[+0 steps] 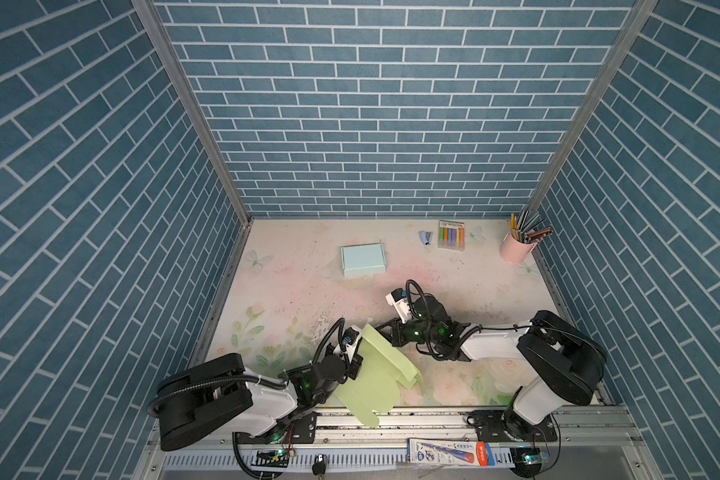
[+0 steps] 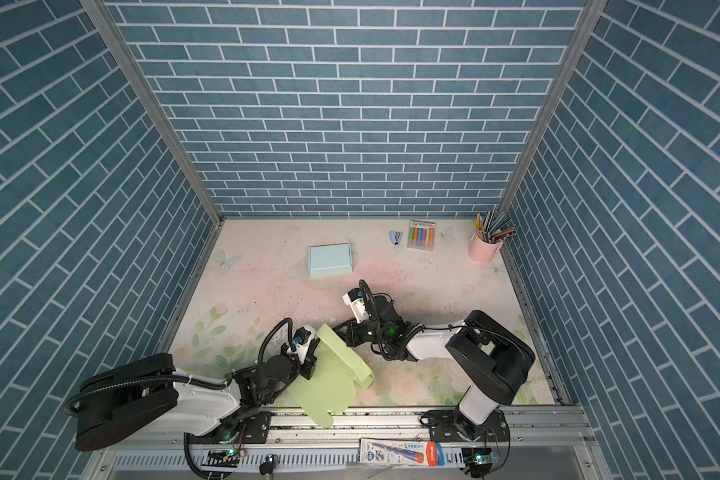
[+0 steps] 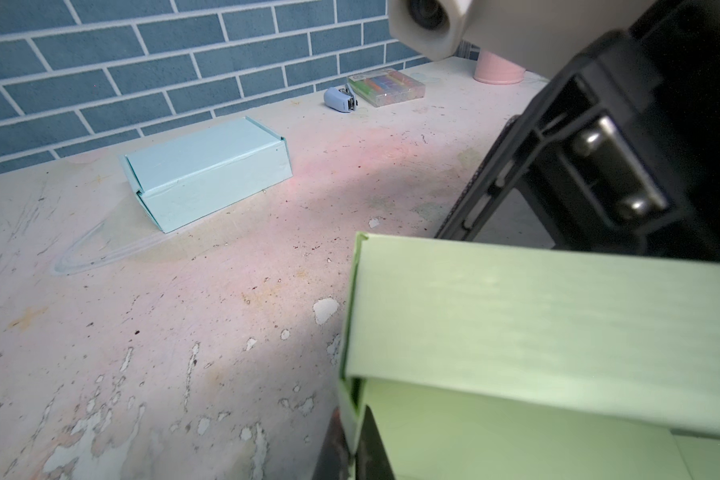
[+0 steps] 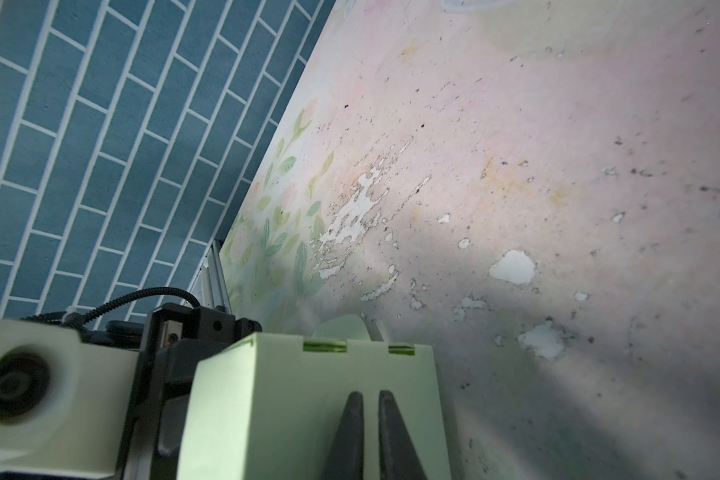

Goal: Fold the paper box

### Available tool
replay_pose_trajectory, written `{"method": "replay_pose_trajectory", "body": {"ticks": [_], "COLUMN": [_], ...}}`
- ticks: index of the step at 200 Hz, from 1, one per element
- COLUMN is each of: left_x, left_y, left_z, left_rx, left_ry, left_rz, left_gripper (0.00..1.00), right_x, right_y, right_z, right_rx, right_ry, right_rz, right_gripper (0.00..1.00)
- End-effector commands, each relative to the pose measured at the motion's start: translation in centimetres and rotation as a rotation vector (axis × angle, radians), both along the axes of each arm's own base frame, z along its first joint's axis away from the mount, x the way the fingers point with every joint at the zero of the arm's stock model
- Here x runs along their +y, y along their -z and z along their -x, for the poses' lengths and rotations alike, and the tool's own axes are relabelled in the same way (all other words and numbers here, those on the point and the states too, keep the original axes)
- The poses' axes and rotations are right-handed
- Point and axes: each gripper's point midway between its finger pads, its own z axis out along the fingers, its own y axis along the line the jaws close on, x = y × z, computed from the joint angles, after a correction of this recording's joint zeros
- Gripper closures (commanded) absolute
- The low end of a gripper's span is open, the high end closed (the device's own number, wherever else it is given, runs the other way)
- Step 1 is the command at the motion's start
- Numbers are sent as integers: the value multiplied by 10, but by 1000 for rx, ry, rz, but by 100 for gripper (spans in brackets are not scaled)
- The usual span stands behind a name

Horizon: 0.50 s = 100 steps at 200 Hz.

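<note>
The paper box [image 1: 371,374] [image 2: 329,374] is a light green, half-folded sheet near the table's front edge, with one long panel standing up at a slant. My left gripper [image 1: 353,362] [image 3: 356,449] is shut on a side wall of the box [image 3: 516,311], one finger on each face of the wall. At the panel's far upper end is my right gripper [image 1: 385,332] [image 4: 368,399]. Its fingers are almost together with only a thin slit between them, and they lie against the face of the green panel [image 4: 308,395] without pinching it.
A finished light blue box [image 1: 363,259] [image 3: 208,170] stands in the middle at the back. A small stapler [image 1: 425,237], a pack of markers [image 1: 451,235] and a pink pencil cup [image 1: 515,248] line the back right. A pen package [image 1: 449,452] lies on the front rail.
</note>
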Motion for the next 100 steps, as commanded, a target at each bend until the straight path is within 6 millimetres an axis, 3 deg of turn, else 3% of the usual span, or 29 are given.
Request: {"method": "replay_pose_trajectory", "body": {"ticks": [1, 45, 80, 86, 100], "left_x": [2, 17, 33, 36, 46], "left_y": [-8, -4, -8, -9, -10], "left_z": [-8, -19, -32, -35, -40], "left_rx": [0, 55, 81, 86, 103], "left_ry": [-56, -145, -258, -278, -328], "left_rz": [30, 51, 57, 63, 78], "left_gripper": [99, 100, 100, 100, 100], "right_x": [-11, -55, -76, -77, -78], "right_y": [-27, -74, -102, -104, -103], "right_z": [-1, -12, 2, 6, 14], "right_rx": [-80, -267, -357, -370, -397], "right_ry": [-12, 105, 157, 156, 156], "right_rz": [-14, 129, 153, 159, 199], "right_gripper": [85, 84, 92, 100, 100]}}
